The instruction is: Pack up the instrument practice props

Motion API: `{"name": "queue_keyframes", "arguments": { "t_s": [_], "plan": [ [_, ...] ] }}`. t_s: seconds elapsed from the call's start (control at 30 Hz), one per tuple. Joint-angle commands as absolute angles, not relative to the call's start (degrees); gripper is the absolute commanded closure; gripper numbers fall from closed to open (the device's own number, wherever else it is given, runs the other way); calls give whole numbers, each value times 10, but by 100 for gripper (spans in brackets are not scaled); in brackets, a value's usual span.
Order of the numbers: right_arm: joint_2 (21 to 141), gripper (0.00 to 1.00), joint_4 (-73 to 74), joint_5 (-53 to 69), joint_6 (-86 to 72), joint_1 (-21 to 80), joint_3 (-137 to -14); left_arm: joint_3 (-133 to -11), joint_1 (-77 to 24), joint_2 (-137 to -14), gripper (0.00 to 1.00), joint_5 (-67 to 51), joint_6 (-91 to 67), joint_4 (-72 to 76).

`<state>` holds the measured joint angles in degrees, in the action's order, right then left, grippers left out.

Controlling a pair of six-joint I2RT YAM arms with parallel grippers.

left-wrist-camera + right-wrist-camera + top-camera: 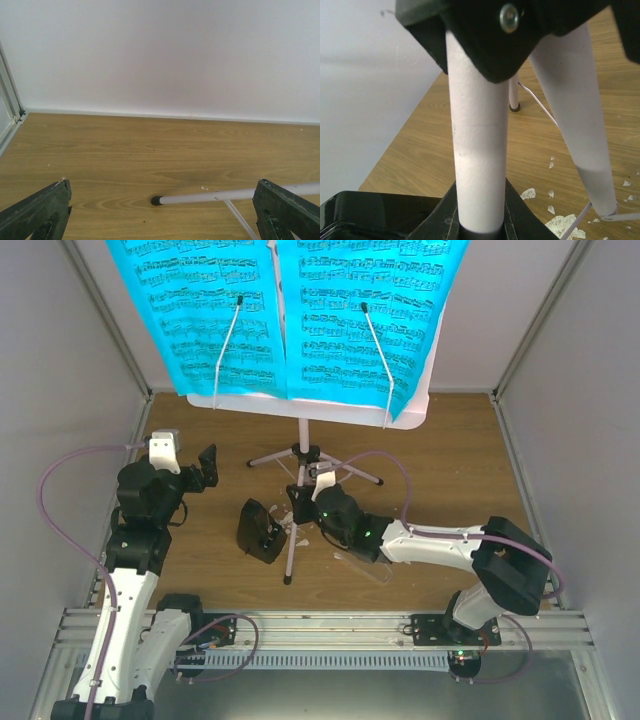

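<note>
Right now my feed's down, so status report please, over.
Left claw open, empty. Right claw shut on music stand pole. Metronome beside pole. Sheets on stand.

Blue sheets (220, 310) run off the top edge and cover most of the stand (300, 408). From above, right gripper (300, 502) fingertips lost against its pole.

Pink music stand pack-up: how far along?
Done: nothing; bright blue printed music sheets sit on the upright pale pink perforated music stand. In hand: right claw grips its pole; left claw open. Left: sheets, stand, small black pyramid metronome on the table.
</note>
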<state>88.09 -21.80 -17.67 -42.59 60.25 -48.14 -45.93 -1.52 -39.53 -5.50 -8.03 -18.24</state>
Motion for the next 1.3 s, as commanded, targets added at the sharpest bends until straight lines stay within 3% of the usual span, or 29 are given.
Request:
{"name": "queue_keyframes", "arguments": {
  "t_s": [0.0,1.27],
  "plan": [
    [887,100,-185,-251,-494,589,-498,-453,-16,-391,1,-49,-78,-159],
    [1001,99,-227,-200,-356,413,-556,-452,-16,-389,1,-50,-79,-159]
  ]
}}
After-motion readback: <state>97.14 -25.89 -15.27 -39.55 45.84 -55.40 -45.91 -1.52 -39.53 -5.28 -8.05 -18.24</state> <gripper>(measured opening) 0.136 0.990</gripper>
